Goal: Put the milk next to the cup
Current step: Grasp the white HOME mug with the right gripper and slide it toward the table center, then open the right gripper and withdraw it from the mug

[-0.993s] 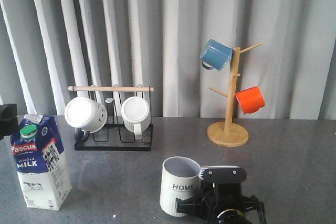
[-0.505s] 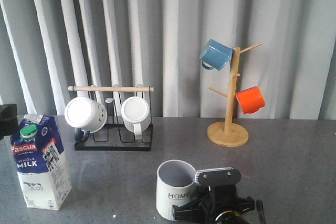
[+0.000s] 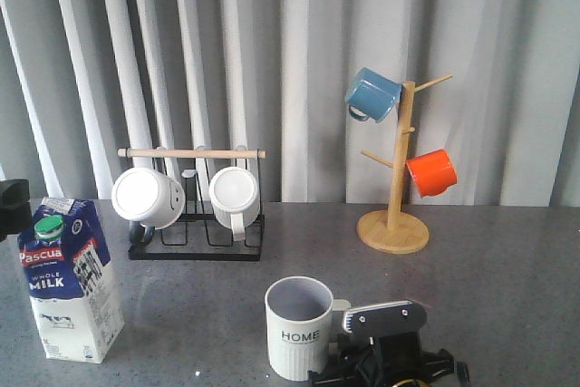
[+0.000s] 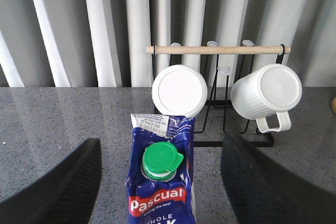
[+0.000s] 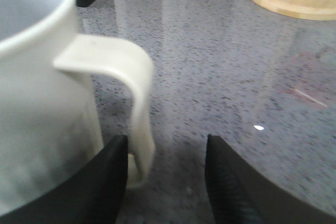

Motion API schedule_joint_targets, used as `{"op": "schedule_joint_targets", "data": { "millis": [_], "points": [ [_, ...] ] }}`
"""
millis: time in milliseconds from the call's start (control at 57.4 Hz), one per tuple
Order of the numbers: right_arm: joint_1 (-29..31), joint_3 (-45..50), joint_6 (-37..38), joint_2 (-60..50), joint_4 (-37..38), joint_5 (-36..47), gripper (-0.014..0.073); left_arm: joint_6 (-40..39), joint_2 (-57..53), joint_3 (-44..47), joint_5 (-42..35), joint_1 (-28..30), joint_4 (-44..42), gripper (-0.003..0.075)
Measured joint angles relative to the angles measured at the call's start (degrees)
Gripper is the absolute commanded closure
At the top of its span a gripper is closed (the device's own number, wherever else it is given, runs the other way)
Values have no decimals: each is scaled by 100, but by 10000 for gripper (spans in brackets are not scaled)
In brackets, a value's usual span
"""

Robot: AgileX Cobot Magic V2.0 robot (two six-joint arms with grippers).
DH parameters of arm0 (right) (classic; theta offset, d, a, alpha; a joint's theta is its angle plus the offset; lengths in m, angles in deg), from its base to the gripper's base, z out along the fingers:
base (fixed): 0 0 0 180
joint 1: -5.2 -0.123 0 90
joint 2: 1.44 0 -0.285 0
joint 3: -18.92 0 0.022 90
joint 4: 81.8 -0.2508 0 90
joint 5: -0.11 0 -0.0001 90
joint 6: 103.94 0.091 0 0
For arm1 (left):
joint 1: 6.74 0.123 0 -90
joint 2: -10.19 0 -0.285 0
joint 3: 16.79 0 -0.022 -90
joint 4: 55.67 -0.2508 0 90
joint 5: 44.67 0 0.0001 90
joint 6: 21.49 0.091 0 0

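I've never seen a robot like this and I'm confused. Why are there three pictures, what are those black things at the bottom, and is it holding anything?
It is a robot with two arms, and each arm ends in a pincher called a gripper. One picture looks forward over the grey table. The other two come from small cameras on the wrists, so the black shapes at the bottom are the gripper fingers.

The left gripper is open, with the milk ahead of its fingers, not squeezed yet. The right gripper is open too, its fingers either side of the handle of the cup that says HOME. So nothing is held.

Behind them, a black rack holds two white mugs, and a wooden mug tree holds a blue mug and an orange mug.
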Motion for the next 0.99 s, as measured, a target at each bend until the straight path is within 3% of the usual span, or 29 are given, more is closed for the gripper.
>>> {"op": "schedule_joint_targets", "data": {
  "millis": [157,261,401,627,854,941,993],
  "points": [
    [11,567,-9,-484,6,397,232,0,0,0,0,0,0,260],
    [190,816,-403,-1034,200,405,232,0,0,0,0,0,0,260],
    [702,872,-958,-1987,808,-82,232,0,0,0,0,0,0,260],
    [1578,876,-888,-3484,1934,-877,232,0,0,0,0,0,0,260],
    [2546,883,310,-4605,2833,-1823,274,0,0,0,0,0,0,260],
    [2877,816,1036,-4858,3382,-2326,355,0,0,0,0,0,0,260],
    [3030,717,1509,-4977,3745,-2647,447,0,0,0,0,0,0,260]
  ]
}}
